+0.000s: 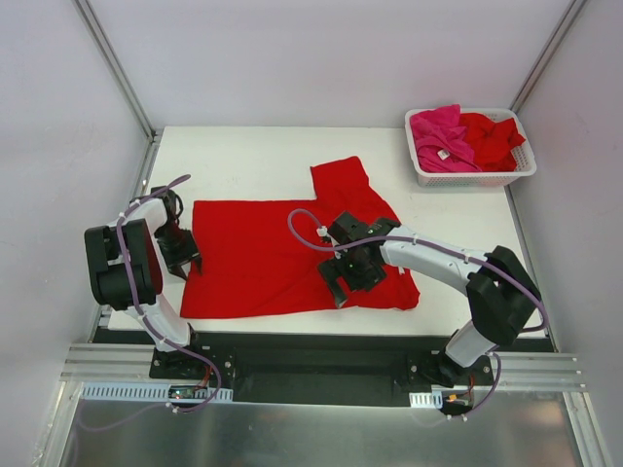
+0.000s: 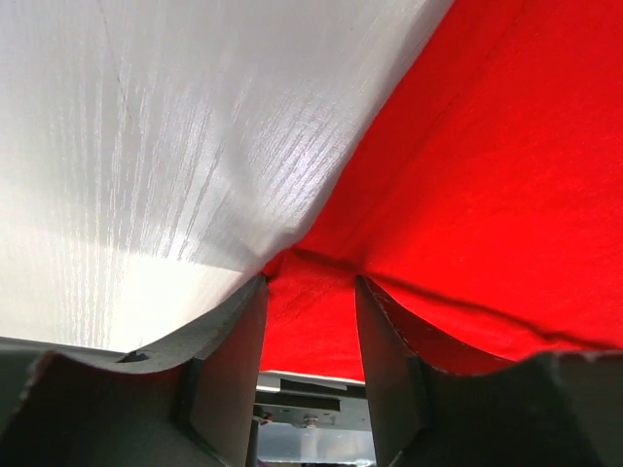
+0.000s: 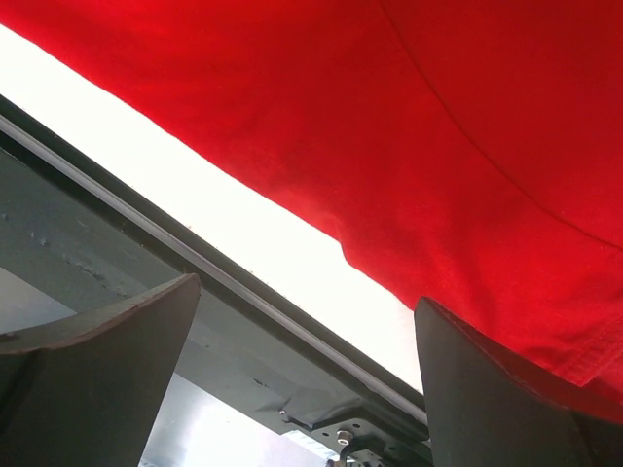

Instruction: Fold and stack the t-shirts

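Note:
One red t-shirt lies spread flat on the white table, with a sleeve pointing to the back. My left gripper is at the shirt's left edge. In the left wrist view its jaws stand part-way closed and still apart. The puckered red cloth fills the gap between them. My right gripper hangs over the shirt's near hem. In the right wrist view the right gripper is wide open, with the red cloth just beyond its fingertips and nothing held.
A white slotted basket stands at the back right corner. It holds a magenta-pink t-shirt with a white label and a crumpled red t-shirt. The table's near edge and a dark rail run just below the right gripper.

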Tool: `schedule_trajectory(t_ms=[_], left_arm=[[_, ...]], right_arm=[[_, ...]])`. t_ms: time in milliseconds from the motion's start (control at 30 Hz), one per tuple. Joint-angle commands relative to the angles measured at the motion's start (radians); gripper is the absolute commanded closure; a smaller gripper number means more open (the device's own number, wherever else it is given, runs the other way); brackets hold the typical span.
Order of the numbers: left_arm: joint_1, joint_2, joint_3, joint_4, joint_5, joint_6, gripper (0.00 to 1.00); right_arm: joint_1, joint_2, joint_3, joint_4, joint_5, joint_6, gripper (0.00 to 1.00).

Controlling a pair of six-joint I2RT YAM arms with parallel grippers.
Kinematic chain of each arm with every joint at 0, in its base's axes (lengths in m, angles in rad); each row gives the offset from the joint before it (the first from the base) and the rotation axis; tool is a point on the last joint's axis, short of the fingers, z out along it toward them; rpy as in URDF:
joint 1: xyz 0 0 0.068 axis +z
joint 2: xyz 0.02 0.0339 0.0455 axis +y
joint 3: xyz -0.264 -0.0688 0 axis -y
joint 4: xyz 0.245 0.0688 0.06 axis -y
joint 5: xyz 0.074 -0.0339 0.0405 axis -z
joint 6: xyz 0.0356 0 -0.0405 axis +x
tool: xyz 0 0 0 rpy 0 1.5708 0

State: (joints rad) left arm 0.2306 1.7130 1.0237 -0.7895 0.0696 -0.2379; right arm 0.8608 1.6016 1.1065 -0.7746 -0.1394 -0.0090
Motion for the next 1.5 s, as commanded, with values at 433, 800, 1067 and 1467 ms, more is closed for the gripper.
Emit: schedule_trajectory(t_ms=[433, 800, 1067, 1467], left_arm=[[-0.002, -0.05, -0.01, 0.006, -0.025, 0.011, 0.81], [-0.005, -0.134, -0.048, -0.022, -0.042, -0.015, 0.82], [-0.005, -0.144, -0.044, -0.03, -0.041, -0.012, 0.98], [-0.014, -0.176, 0.048, -0.077, -0.047, -0.032, 0.99]], right_arm=[[-0.012, -0.019, 0.012, -0.023, -0.014, -0.039, 0.04], [-0.016, 0.011, 0.027, -0.028, -0.025, -0.046, 0.04], [-0.014, 0.029, 0.039, -0.029, -0.029, -0.049, 0.04], [-0.014, 0.038, 0.029, -0.029, -0.029, -0.049, 0.04]])
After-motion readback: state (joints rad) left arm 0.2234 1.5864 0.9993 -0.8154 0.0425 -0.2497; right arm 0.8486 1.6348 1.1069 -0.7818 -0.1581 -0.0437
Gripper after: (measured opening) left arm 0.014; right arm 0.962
